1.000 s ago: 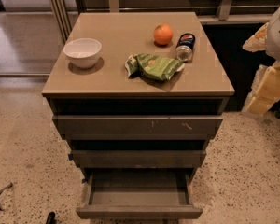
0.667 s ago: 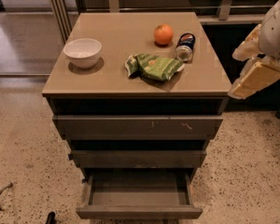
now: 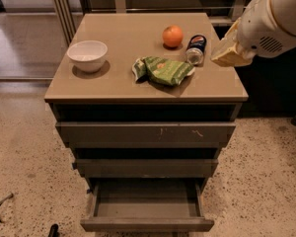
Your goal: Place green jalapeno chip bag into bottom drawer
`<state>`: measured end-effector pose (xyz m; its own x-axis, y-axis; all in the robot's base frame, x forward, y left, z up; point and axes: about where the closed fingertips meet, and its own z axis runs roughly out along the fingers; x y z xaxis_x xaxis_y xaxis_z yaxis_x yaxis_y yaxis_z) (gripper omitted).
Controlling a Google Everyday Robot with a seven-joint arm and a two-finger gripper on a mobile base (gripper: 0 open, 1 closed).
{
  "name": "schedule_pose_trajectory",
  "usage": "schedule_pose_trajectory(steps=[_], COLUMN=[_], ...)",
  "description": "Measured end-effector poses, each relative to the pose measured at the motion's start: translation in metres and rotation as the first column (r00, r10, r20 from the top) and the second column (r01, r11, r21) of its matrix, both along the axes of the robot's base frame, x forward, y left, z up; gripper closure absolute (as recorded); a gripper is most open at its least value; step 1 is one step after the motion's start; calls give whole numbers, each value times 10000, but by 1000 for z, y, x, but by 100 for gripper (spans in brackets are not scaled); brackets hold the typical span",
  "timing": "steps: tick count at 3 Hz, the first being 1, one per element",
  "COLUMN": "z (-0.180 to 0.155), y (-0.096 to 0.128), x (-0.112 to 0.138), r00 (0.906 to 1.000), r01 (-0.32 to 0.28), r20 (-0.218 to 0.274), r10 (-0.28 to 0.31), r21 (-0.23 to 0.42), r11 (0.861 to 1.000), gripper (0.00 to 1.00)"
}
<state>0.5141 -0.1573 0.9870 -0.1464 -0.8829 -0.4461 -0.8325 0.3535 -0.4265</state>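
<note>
The green jalapeno chip bag (image 3: 164,70) lies crumpled on the cabinet top (image 3: 118,58), right of centre near the front edge. The bottom drawer (image 3: 147,205) stands pulled open below, its grey inner tray empty. My gripper (image 3: 227,53) comes in from the upper right on a white arm, above the top's right edge, to the right of the bag and just right of the soda can. It holds nothing that I can see.
A white bowl (image 3: 88,55) sits at the left of the top. An orange (image 3: 172,35) and a dark blue soda can (image 3: 195,48) lying on its side sit behind the bag. Two shut drawer fronts (image 3: 145,132) are above the open one. Speckled floor surrounds the cabinet.
My arm and gripper have moved left, from off the cabinet's right side to over its right edge. Nothing on the top has moved.
</note>
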Motion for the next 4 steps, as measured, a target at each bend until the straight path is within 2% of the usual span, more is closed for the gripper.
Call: schedule_pose_trajectory(steps=[1, 2, 3, 4], z=[0, -7, -24, -36], y=[0, 8, 42, 63], x=[-2, 6, 32, 47], r00=[10000, 9996, 9959, 9932], r01=[56, 8, -417, -681], r20=[46, 280, 826, 1005], r10=[-56, -15, 354, 586], r21=[15, 246, 761, 939], r11=[10000, 9997, 9962, 9932], gripper=[100, 86, 55, 32])
